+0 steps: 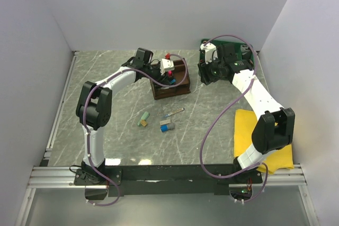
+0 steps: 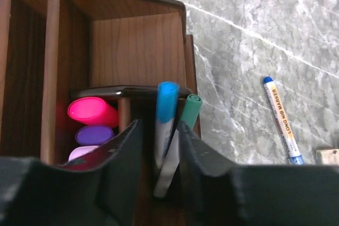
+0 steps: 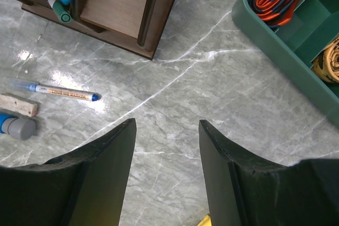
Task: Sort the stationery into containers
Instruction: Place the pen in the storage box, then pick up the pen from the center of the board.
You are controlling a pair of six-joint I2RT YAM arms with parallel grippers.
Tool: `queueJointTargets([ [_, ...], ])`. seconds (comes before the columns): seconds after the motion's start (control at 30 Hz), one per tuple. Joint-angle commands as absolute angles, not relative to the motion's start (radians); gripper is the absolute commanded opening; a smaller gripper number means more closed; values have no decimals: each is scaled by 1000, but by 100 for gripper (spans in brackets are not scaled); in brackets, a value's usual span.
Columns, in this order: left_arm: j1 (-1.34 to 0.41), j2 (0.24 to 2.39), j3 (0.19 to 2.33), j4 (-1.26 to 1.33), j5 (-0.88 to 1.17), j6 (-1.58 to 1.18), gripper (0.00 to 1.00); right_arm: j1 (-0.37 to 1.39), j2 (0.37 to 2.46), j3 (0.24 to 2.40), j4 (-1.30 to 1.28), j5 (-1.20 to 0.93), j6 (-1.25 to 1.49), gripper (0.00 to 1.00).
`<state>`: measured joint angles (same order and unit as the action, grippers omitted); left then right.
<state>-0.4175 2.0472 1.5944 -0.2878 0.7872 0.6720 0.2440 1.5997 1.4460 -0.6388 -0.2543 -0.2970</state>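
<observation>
Top external view has the dark wooden organiser on the far middle of the marble table, with the left gripper over it. Left wrist view shows its jaws slightly parted around a blue-capped pen that stands in one compartment beside a teal pen, with a gap on one side. A pink highlighter and a purple highlighter sit in the next compartment. Nearer, a thin pen, a green piece, a tan piece and a blue-grey piece lie loose. The right gripper hangs open and empty over bare table, near the green cable tray.
</observation>
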Motion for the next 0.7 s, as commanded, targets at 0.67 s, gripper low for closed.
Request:
queueJointTargets([
  [0.67,-166,1713,1459,-404,543,133,51,362,1609,1414,-788,-609,-945,60],
])
